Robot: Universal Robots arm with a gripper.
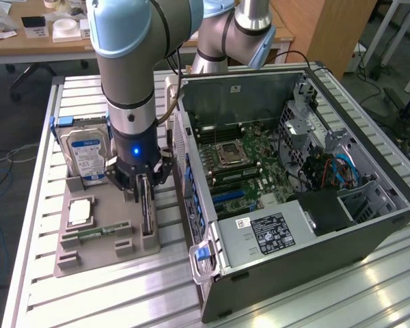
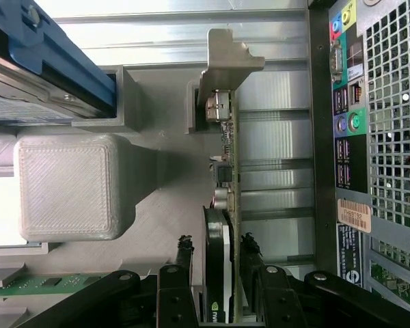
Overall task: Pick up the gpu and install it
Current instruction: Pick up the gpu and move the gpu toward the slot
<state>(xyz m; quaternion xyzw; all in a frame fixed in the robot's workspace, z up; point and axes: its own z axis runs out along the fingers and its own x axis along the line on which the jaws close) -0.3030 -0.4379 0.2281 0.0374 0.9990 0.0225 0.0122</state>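
Observation:
The gpu (image 1: 147, 213) stands on edge in a slot at the near right of the grey holder tray (image 1: 89, 263), beside the computer case. In the wrist view the gpu (image 2: 224, 184) shows its green board edge, black cooler and silver end bracket. My gripper (image 1: 145, 186) is lowered straight over the card. In the wrist view the gripper (image 2: 217, 249) straddles the card's near end. One finger (image 2: 184, 254) stands off the cooler side with a visible gap, and the other sits close to the board side. The jaws are open and the card rests in its slot.
On the holder tray stand a silver hard drive (image 1: 85, 154) with a blue rail, a CPU (image 1: 80, 212) and a memory stick (image 1: 99, 232). The open computer case (image 1: 369, 205) lies on the exterior view's right, motherboard (image 1: 242, 164) exposed. Its rear port panel (image 2: 348, 137) is close beside the card.

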